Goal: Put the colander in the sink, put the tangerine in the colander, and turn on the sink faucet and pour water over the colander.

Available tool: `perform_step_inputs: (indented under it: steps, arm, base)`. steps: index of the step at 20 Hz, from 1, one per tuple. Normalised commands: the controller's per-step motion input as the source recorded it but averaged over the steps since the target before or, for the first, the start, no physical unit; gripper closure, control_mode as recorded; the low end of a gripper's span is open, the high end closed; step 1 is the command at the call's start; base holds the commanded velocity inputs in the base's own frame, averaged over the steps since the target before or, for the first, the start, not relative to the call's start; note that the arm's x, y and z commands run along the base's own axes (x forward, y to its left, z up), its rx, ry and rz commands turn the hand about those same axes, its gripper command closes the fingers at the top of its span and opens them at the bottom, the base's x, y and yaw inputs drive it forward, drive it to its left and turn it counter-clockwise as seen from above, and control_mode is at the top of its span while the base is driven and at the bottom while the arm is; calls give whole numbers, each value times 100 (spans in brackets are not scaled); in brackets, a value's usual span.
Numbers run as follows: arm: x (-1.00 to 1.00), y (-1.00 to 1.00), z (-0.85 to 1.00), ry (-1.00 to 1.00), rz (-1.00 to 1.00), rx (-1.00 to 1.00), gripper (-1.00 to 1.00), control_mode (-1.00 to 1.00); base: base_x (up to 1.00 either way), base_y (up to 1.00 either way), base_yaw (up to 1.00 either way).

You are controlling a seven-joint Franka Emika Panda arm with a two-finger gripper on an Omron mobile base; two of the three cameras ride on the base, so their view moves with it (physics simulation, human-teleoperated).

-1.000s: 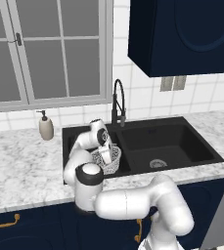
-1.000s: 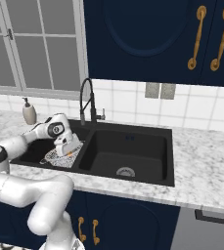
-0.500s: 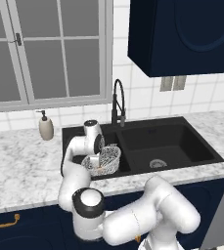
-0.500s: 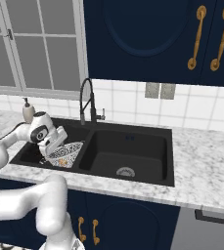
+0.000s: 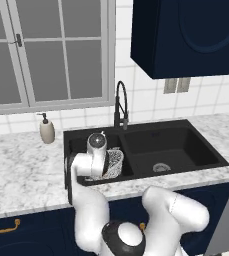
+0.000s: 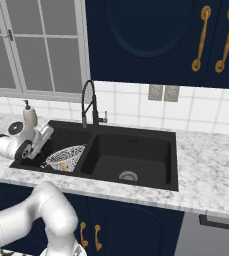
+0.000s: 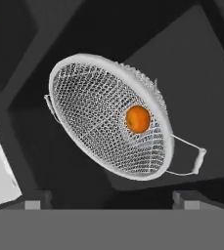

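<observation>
Tangerine (image 7: 137,119) sits in the colander (image 7: 108,117), which rests in the sink's (image 5: 186,165) left basin under the faucet (image 5: 121,105) for rinsing, while the end effector (image 7: 111,205), spread and empty, hangs above it.

The colander (image 6: 66,157) takes up the left basin of the sink (image 6: 171,162); the right basin lies open beside the faucet (image 6: 90,102).

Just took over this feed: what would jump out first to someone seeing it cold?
The bright tangerine lying in the wire colander, which sits in the left basin of the black sink. The gripper hangs just above it, fingers apart and empty. Behind the divider stands the tall sink faucet, no stream visible.
</observation>
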Motion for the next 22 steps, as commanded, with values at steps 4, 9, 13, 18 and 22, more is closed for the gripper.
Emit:
perform_step_inputs:
  steps: [4, 9, 13, 18, 22]
  arm:
    - [-38, 0, 100, -14, 0, 19, -100, -100]
    - [-63, 0, 100, -1, 0, 26, -100, -100]
    - [-71, 0, 100, 8, 0, 23, -100, -100]
    - [-91, -14, 100, 12, -2, 13, -100, -100]
    - [-74, -41, 100, 15, -7, 0, -100, -100]
  base:
    - [0, 0, 0]
    - [0, 0, 0]
    - [0, 0, 0]
    - [0, 0, 0]
    - [0, 0, 0]
